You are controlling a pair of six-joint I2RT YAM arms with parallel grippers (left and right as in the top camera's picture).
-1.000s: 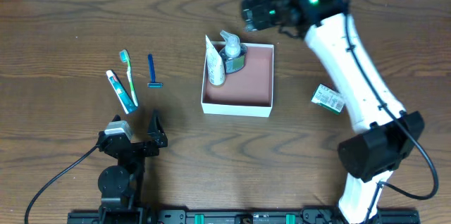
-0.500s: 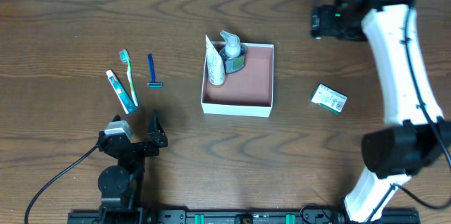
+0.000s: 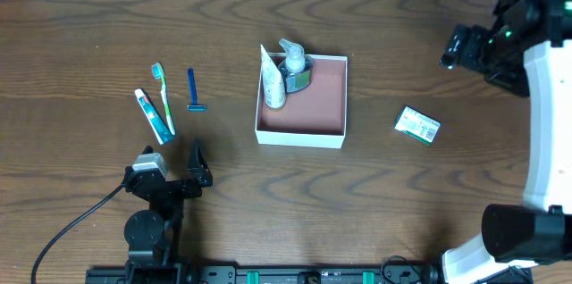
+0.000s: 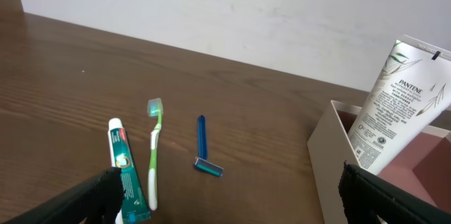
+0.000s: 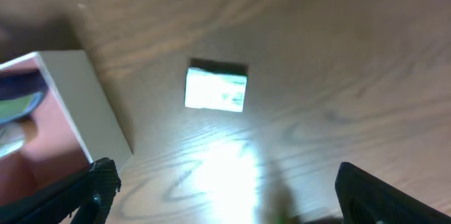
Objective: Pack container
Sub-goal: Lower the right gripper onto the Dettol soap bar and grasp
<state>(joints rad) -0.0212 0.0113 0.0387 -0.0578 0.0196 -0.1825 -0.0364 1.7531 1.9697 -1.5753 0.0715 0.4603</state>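
From overhead, the container (image 3: pixel 325 98) sits near the middle of the wooden counter (image 3: pixel 89 34), open side up. A white Pantene tube (image 3: pixel 272 79) leans in its far left corner, and a pump bottle (image 3: pixel 293 57) stands just beside the tube in the same corner. The rest of the pinkish floor is bare. Well to its left lie a toothpaste tube (image 3: pixel 154 116), a green toothbrush (image 3: pixel 164 96) and a blue razor (image 3: pixel 193 90), close together. A small green-and-white packet (image 3: pixel 417 124) lies on the counter to the container's right. My left end effector (image 3: pixel 174 163) rests near the front edge, below the toothpaste, fingers spread and empty. My right end effector (image 3: pixel 466 49) hangs at the far right, beyond the packet.

Through my left wrist, my left end effector (image 4: pixel 232 203) is released, holding nothing. I see the toothpaste tube (image 4: pixel 121 171), toothbrush (image 4: pixel 153 153) and razor (image 4: pixel 204 150) ahead, the container's corner (image 4: pixel 328 168) at the right, with the Pantene tube (image 4: pixel 398 104) propped against its wall.

Through my right wrist the view is blurred. My right end effector (image 5: pixel 225 196) is spread wide and empty. The packet (image 5: pixel 215 91) lies alone on the wood, and the container's white wall (image 5: pixel 88 104) is at the left edge.
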